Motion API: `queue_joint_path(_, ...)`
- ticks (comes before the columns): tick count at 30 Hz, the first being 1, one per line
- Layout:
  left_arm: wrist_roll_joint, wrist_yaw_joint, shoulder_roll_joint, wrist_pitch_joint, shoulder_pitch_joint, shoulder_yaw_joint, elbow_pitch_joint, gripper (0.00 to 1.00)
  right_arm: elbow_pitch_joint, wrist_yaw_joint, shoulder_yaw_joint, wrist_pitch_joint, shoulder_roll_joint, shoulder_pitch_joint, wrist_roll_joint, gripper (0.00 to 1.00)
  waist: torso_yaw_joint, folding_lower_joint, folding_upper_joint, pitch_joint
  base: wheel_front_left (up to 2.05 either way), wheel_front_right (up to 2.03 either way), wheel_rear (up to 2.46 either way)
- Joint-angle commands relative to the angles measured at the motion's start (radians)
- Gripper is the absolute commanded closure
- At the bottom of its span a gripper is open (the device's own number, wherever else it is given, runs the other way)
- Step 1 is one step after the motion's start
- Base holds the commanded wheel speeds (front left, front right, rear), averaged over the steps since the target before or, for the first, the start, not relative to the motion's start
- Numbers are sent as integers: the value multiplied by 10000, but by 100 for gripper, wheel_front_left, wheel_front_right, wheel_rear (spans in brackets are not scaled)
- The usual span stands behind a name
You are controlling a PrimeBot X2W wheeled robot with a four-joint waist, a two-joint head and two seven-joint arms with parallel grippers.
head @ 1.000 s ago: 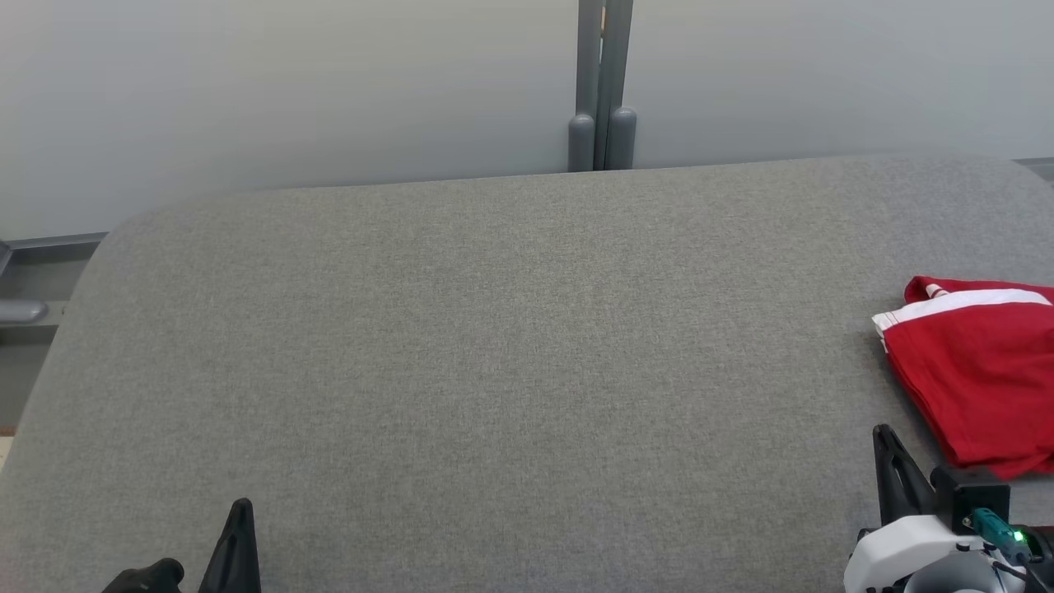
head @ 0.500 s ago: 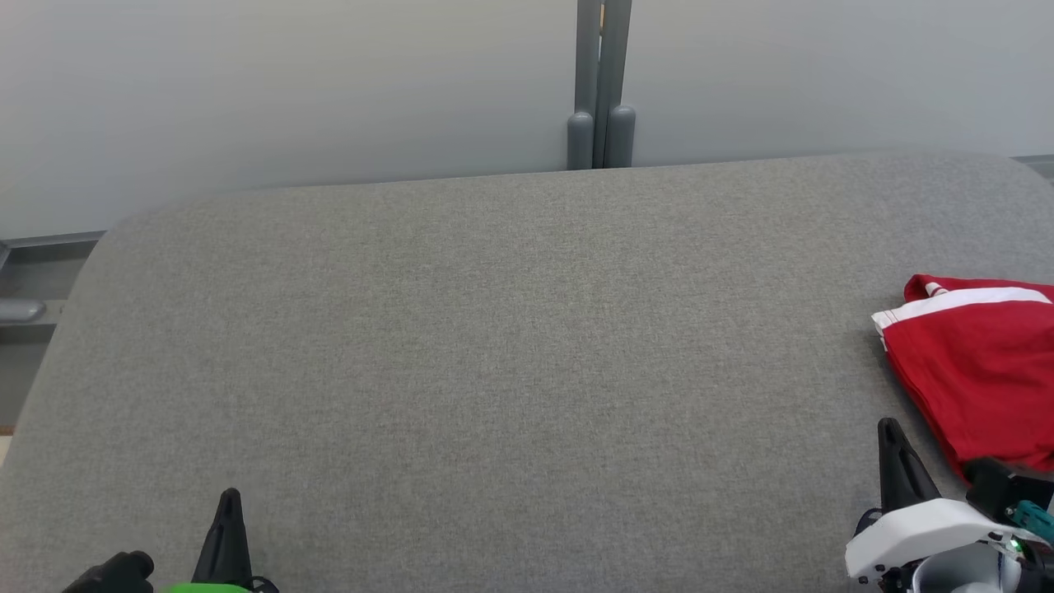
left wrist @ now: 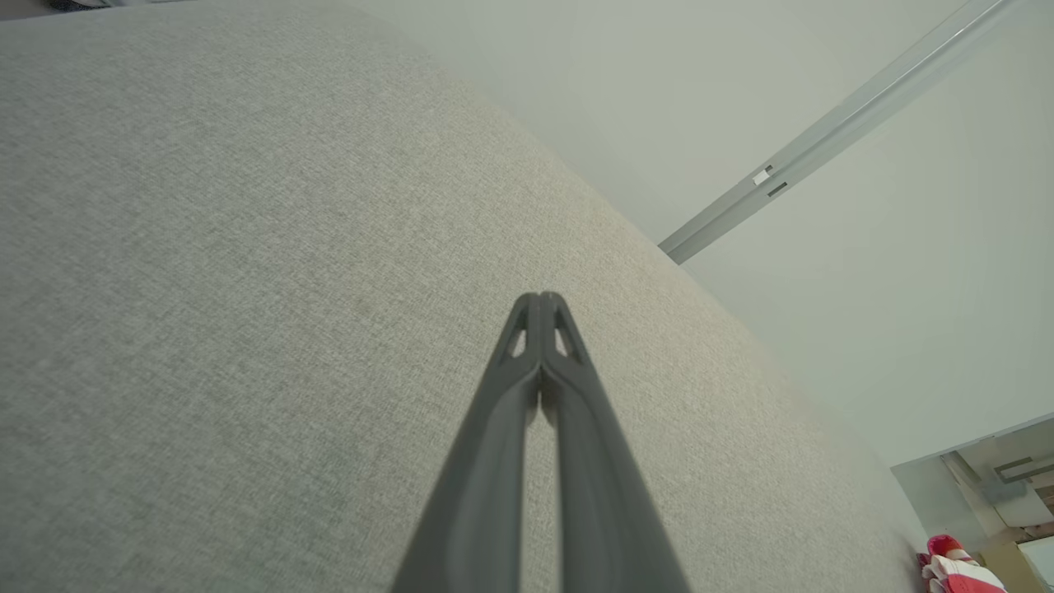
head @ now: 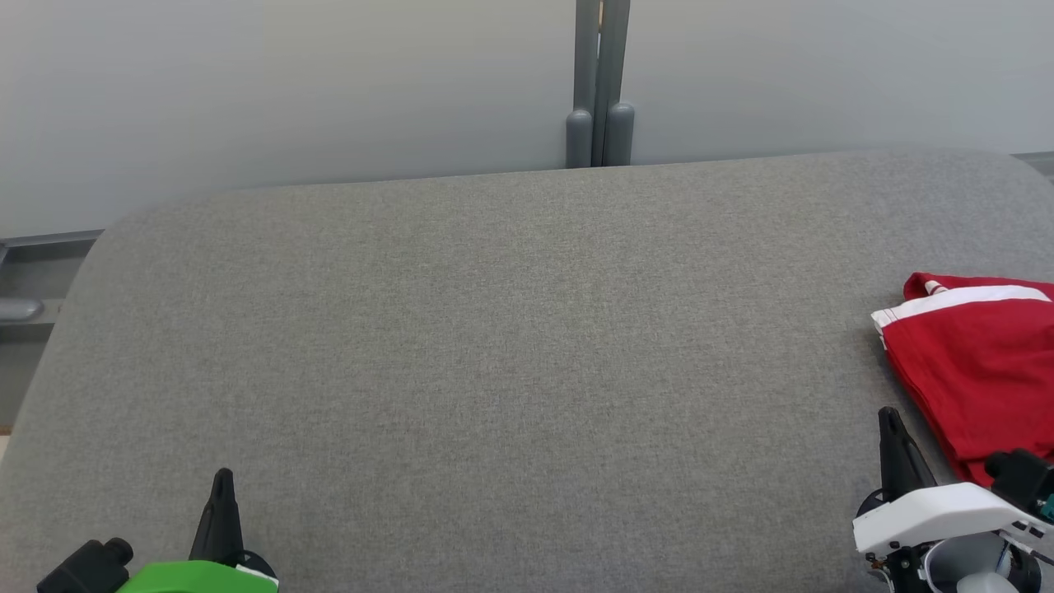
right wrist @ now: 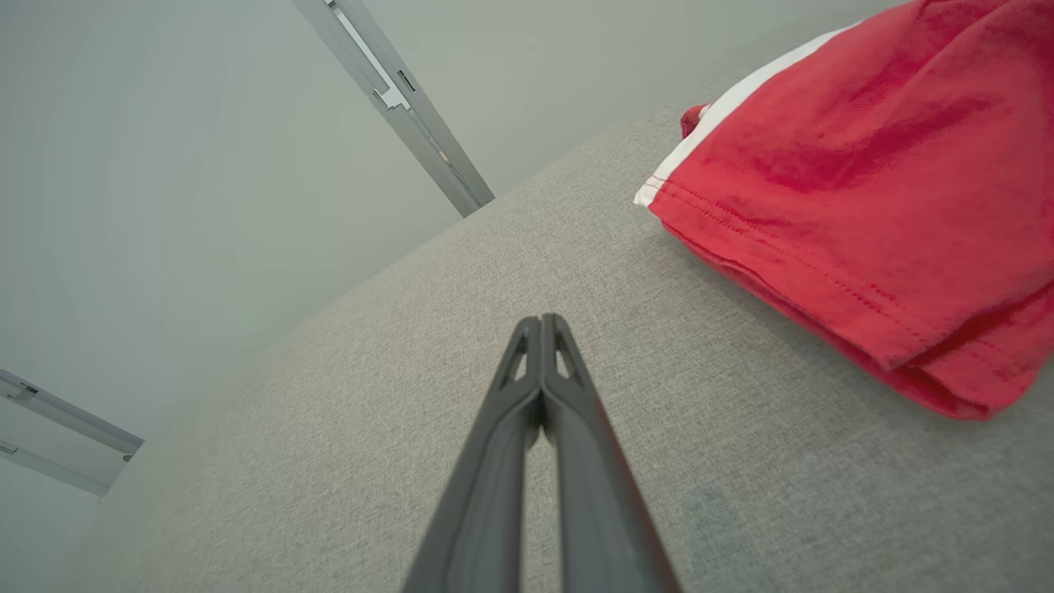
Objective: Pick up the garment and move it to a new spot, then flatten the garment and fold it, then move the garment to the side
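Note:
The garment [head: 980, 362] is red with a white stripe and lies folded at the right edge of the grey table [head: 494, 346]. In the right wrist view the garment [right wrist: 865, 198] fills the upper right, and my right gripper [right wrist: 541, 323] is shut and empty just to its left, apart from the cloth. In the head view my right gripper [head: 888, 416] stands at the lower right beside the garment's near corner. My left gripper [head: 222, 478] is at the lower left, far from the garment. The left wrist view shows my left gripper [left wrist: 541, 301] shut on nothing, and the garment [left wrist: 955, 568] small at the bottom right.
A pale wall with a grey post [head: 601, 82] stands behind the table's far edge. The table's left corner is rounded, with a grey ledge [head: 33, 272] beyond it. A broad stretch of bare fabric lies between the two grippers.
Both arms have shifted a little at the bottom of the head view: more of the left arm's green part shows, and the right wrist has turned. The garment stays put.

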Motion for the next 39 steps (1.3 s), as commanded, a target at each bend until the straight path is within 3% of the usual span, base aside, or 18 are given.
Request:
queue_joint_path(1, -431, -36, 30, 105, -351, 93, -148, 100, -167, -5, 25, 111, -74, -256, 595, 100, -3, 0, 0, 5, 0, 0, 0)
queue_joint_path(39, -4253, -73, -153, 1252, -1025, 454, -342, 100, -304, -6, 228, 1219, -129, -639, 5808, 100, -50, 0, 0, 92, 0, 0, 0)
